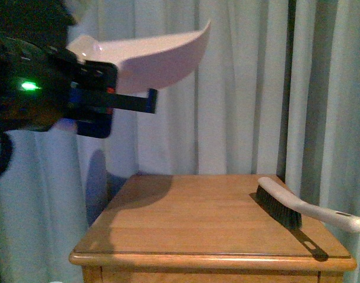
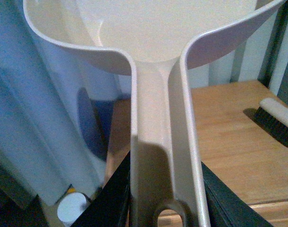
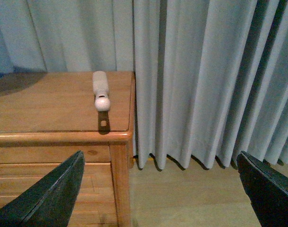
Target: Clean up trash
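My left gripper [image 1: 146, 101] is shut on the handle of the beige dustpan [image 1: 150, 59], held high in the air at the upper left, above the wooden table [image 1: 186, 224]. In the left wrist view the dustpan's handle [image 2: 163, 156] runs between my left gripper's [image 2: 165, 198] dark fingers, and its scoop looks empty. The trash is out of view in every frame. My right gripper [image 3: 165, 189] stands open beside the table's corner, above the floor, with nothing between its fingers.
A white-handled brush [image 1: 304, 209] with black bristles lies on the table's right side, its handle [image 3: 100, 90] reaching to the edge. Pale curtains [image 1: 245, 88] hang behind the table. A white cup-like object [image 2: 72, 210] sits on the floor below the left arm.
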Tool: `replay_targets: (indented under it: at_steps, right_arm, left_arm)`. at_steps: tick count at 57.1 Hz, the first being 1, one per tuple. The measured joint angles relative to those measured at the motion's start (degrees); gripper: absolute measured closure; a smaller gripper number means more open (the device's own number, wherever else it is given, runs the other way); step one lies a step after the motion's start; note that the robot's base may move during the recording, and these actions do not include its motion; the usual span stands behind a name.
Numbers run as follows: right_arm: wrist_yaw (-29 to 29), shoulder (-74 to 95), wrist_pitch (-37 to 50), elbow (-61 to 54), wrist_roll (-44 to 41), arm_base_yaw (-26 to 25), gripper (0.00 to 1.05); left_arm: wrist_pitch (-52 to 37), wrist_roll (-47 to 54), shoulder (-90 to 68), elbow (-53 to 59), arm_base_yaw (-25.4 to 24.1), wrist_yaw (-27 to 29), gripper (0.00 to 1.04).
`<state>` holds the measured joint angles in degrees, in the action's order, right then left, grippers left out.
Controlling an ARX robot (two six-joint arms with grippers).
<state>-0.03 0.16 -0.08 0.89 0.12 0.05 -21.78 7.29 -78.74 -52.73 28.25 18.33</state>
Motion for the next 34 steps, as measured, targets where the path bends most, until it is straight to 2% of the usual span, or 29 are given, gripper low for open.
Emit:
replay_targets:
  at_steps: [9, 18, 23, 34]
  right_arm:
    - [0.0, 0.0, 0.0, 0.0, 0.0, 0.0, 0.07]
    - [0.0, 0.0, 0.0, 0.0, 0.0, 0.0, 0.07]
    - [0.0, 0.0, 0.0, 0.0, 0.0, 0.0, 0.07]
    - [0.0, 0.0, 0.0, 0.0, 0.0, 0.0, 0.07]
  left_arm:
    - [-3.4, 3.5, 17.3, 15.0, -1.3, -2.3, 0.77]
    - [-3.2, 6.3, 30.3, 23.9, -3.1, -5.8, 0.77]
    - [-2.2, 7.4, 37.5, 28.3, -5.7, -9.1, 0.77]
    - [3.3, 6.8, 50.8, 34.5, -15.1, -18.5, 0.77]
